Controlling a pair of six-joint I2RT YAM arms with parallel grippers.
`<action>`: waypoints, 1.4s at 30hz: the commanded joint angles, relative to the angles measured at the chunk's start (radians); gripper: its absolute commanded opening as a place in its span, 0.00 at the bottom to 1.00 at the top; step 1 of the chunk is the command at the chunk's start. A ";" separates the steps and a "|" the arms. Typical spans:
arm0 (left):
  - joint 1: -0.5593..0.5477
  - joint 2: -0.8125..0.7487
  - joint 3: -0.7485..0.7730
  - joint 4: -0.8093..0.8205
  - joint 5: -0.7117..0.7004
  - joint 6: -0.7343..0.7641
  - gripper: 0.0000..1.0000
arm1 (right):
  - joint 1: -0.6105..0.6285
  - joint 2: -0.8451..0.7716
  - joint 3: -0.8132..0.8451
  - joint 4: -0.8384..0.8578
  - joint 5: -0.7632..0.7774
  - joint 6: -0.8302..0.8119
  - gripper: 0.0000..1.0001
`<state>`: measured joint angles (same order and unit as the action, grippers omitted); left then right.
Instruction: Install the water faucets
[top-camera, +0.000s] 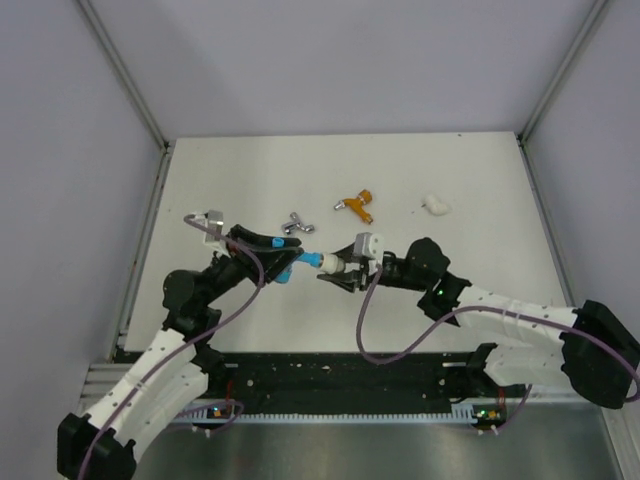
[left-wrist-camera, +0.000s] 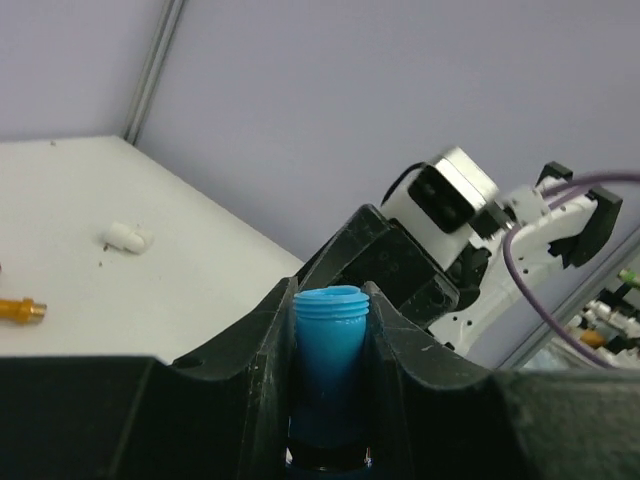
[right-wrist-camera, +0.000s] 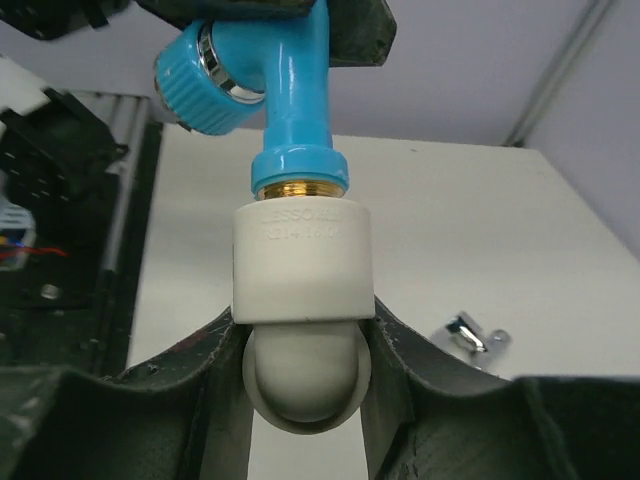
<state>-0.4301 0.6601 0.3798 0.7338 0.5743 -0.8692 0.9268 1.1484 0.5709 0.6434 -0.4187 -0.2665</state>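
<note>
**Grip state.** The left gripper is clamped on the blue faucet, which is held above the table between the arms. The right gripper is closed around a white elbow fitting.

**Joint.** The faucet's brass thread sits partly entered in the fitting's mouth.

**Risks, as judged.**
- Cross-threading, if the two axes drift out of line.
- The rounded fitting slipping between the fingers under torque.

**Outstanding.** The orange faucet and silver faucet lie on the table, not yet fitted.
</note>
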 joint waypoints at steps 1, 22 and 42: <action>-0.004 -0.051 0.041 0.182 0.107 0.257 0.00 | -0.087 0.046 0.089 0.182 -0.362 0.525 0.00; -0.006 -0.200 0.010 -0.140 -0.318 0.196 0.00 | -0.183 -0.107 0.041 -0.013 -0.020 0.284 0.99; -0.004 -0.068 0.096 -0.275 -0.278 -0.086 0.00 | 0.081 -0.010 -0.092 0.294 0.239 -0.335 0.93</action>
<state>-0.4343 0.5880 0.4156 0.3641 0.2646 -0.9096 0.9958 1.1061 0.4465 0.8627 -0.2111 -0.5278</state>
